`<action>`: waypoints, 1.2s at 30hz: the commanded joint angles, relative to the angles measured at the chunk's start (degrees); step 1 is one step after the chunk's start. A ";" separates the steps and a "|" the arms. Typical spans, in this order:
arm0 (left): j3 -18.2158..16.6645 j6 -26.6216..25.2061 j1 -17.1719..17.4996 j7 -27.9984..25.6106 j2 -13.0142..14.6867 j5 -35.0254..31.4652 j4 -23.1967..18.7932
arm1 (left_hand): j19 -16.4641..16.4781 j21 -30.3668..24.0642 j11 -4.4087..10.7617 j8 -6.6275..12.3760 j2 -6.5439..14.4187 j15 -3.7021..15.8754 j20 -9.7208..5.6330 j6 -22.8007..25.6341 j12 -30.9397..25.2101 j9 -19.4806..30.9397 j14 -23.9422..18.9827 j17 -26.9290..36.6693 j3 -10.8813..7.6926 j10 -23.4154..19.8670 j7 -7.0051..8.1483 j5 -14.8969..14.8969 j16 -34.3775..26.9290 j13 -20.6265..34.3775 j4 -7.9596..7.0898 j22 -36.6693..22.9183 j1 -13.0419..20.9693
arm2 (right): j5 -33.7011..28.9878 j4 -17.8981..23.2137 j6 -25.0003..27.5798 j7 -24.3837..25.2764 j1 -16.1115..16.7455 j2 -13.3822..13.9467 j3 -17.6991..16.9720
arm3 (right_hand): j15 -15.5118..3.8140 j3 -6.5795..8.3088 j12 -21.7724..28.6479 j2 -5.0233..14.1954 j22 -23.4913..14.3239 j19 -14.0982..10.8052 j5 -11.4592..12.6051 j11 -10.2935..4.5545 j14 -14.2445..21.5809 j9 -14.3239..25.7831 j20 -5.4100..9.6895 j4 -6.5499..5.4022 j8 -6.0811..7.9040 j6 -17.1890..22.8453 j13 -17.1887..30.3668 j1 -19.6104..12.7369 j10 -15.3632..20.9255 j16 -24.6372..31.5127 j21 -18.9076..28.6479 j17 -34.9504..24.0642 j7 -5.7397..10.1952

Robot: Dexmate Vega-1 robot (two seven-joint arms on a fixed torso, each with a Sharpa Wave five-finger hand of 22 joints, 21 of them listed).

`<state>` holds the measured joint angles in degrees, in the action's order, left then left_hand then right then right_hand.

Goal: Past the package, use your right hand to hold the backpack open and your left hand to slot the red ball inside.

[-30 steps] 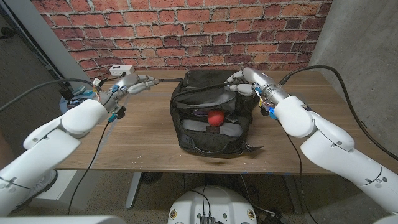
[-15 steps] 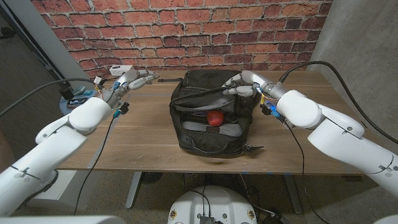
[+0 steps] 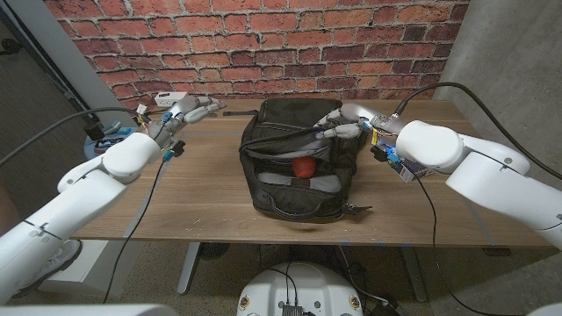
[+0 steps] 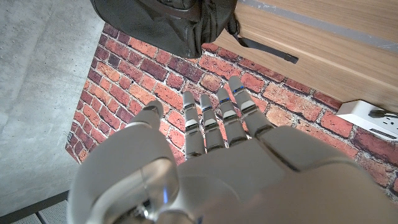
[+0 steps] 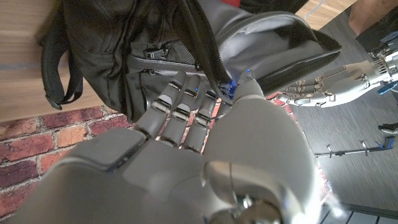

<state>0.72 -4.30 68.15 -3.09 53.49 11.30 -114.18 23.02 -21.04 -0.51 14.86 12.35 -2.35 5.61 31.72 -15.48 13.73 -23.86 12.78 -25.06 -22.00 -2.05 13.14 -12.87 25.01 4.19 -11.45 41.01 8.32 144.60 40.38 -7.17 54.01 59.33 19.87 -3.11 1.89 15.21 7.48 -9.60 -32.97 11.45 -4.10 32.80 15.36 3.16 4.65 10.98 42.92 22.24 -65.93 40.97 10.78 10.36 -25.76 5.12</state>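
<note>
At the far left of the wooden table (image 3: 202, 189), a white boxy power strip (image 3: 173, 98) lies by the back edge, below the rough red brick wall (image 3: 263, 44). Just beside it the left hand (image 3: 186, 112) hovers with its smooth grey fingers (image 4: 214, 118) spread straight and nothing in them. A wide strip of bare wood separates it from the bag.

In the middle sits the black backpack (image 3: 303, 162), soft woven fabric slumped into a boxy shape, its top unzipped and gaping. The round, glossy red ball (image 3: 304, 167) rests inside the opening against the grey lining. Loose straps trail off the bag's front toward the near table edge.

At the bag's right rim, the right hand (image 3: 344, 121) pinches the edge of the opening, its fingers (image 5: 180, 102) against the black fabric. A small box lies on the wood beyond it, under the right wrist.
</note>
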 commanded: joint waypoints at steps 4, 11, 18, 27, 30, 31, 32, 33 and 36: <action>4.13 0.36 -3.54 -0.90 1.65 2.69 1.93 | 0.08 -0.45 -0.30 0.20 -2.97 0.01 -0.08 0.24 -0.03 0.21 0.28 0.07 -0.57 -0.05 -0.15 0.43 0.24 0.19 -0.04 -0.18 -3.71 | 13.97 0.81 2.22 -1.62 -1.66 6.53 -3.67 | -6.08 -0.06 -1.01 -0.60 -0.02 1.11 0.46 0.86 -1.70 0.03 1.08 0.86 -0.30 -1.67 -0.07 -0.07 -2.00 -0.15 -0.12 0.19 -0.36; 5.25 -0.79 -4.19 -1.85 2.08 3.57 1.39 | 0.05 -0.45 -0.33 0.19 -2.96 -0.09 -0.06 0.34 0.01 0.29 0.32 0.08 -0.76 -0.04 -0.18 0.46 0.26 0.22 0.03 -0.18 -3.89 | 22.88 -0.66 -1.07 -2.50 2.69 9.81 -10.77 | -4.84 -0.01 -1.79 -0.57 -0.02 2.14 0.60 1.58 -3.30 0.03 0.36 1.09 -0.37 -3.57 -0.05 0.03 -3.70 -0.01 -0.12 0.51 -0.89; 6.62 -1.49 -5.42 -1.73 2.77 4.22 1.13 | -0.01 -0.45 -0.46 0.15 -2.93 0.00 -0.03 0.37 0.06 0.38 0.29 0.10 -1.00 -0.02 -0.21 0.50 0.24 0.24 0.13 -0.18 -4.04 | 31.28 -3.27 -5.48 -5.69 9.15 12.30 -19.28 | -3.91 0.20 -2.25 -0.25 -0.03 2.86 0.68 2.27 -4.32 0.02 -0.07 1.26 -0.21 -4.46 0.04 -0.02 -4.82 0.16 -0.09 0.71 -1.21; 7.69 -1.77 -6.31 -1.23 3.62 5.43 1.20 | -0.10 -0.44 -0.36 0.19 -2.80 -0.02 -0.14 0.64 0.17 0.48 0.39 0.09 -1.44 0.12 0.00 0.59 0.28 0.26 0.39 -0.18 -3.97 | 36.17 -4.94 -7.64 -9.32 17.27 12.50 -28.11 | -3.03 0.43 -2.92 0.01 -0.04 3.93 0.70 2.94 -5.29 0.01 -0.73 1.50 -0.24 -6.23 0.18 -0.13 -6.58 0.42 -0.10 1.02 -1.75; 7.75 -1.78 -6.28 -1.46 3.81 5.70 1.05 | -0.19 -0.41 -0.34 0.21 -2.84 -0.06 -0.17 0.72 0.17 0.51 0.45 0.08 -1.56 0.08 0.00 0.60 0.31 0.27 0.49 -0.18 -3.98 | 36.03 -4.66 -7.41 -9.23 19.50 11.71 -30.35 | -2.84 0.46 -2.93 0.03 -0.04 4.00 0.69 2.92 -5.42 0.01 -0.81 1.54 -0.14 -6.27 0.20 -0.13 -6.64 0.48 -0.06 1.08 -1.73; 7.78 -1.85 -6.29 -1.51 3.91 5.75 0.98 | -0.23 -0.39 -0.37 0.19 -2.85 -0.07 -0.14 0.70 0.20 0.52 0.45 0.09 -1.59 0.12 0.01 0.61 0.31 0.27 0.52 -0.18 -3.99 | 35.89 -4.79 -7.72 -9.55 20.13 11.35 -30.92 | -2.80 0.47 -2.92 0.05 -0.04 4.00 0.69 2.93 -5.39 0.01 -0.83 1.54 -0.12 -6.32 0.20 -0.12 -6.60 0.53 -0.03 1.10 -1.80; 7.83 -1.91 -6.32 -1.57 4.02 5.75 0.91 | -0.23 -0.40 -0.33 0.21 -2.84 -0.10 -0.14 0.77 0.20 0.53 0.45 0.09 -1.62 0.12 0.06 0.61 0.31 0.27 0.53 -0.18 -4.00 | 35.73 -5.11 -8.37 -10.07 20.63 10.92 -31.28 | -2.74 0.47 -2.93 0.05 -0.04 3.99 0.68 2.99 -5.40 0.00 -0.85 1.55 -0.08 -6.32 0.21 -0.11 -6.65 0.55 -0.01 1.11 -1.82; 7.87 -1.88 -6.31 -1.71 4.03 5.75 0.84 | -0.23 -0.40 -0.35 0.27 -2.84 -0.10 -0.15 0.93 0.21 0.54 0.51 0.09 -1.66 0.12 -0.01 0.62 0.33 0.27 0.55 -0.18 -4.01 | 35.67 -5.27 -8.78 -10.08 21.11 10.27 -31.58 | -2.66 0.48 -2.94 0.07 -0.04 4.02 0.68 3.00 -5.39 0.00 -0.83 1.55 -0.07 -6.35 0.22 -0.10 -6.68 0.59 -0.01 1.12 -1.86; 7.94 -1.32 -6.15 -2.51 3.74 5.62 0.82 | -0.28 -0.39 -0.27 0.32 -2.86 -0.07 -0.16 1.11 0.23 0.58 0.51 0.09 -1.75 0.13 -0.10 0.63 0.33 0.28 0.61 -0.18 -4.04 | 34.92 -5.69 -9.98 -9.98 21.86 9.23 -31.63 | -2.60 0.52 -2.95 0.29 -0.04 4.11 0.65 3.03 -5.41 0.00 -0.84 1.43 0.04 -6.36 0.24 0.08 -6.75 0.72 0.02 1.13 -1.90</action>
<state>7.96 -5.86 62.31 -4.54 56.94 16.46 -113.02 23.03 -21.04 -0.72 14.86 12.65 -2.34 5.62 32.35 -15.48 14.00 -23.60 12.80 -26.41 -21.79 -2.04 13.35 -12.87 25.11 4.59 -11.46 40.70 41.92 140.27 33.55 -15.32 69.88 70.68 -5.94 -2.54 2.31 12.28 7.34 -9.61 -29.00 11.68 -1.04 27.64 15.15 2.26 5.69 10.98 36.71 22.25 -65.81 34.65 11.05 10.36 -24.43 3.38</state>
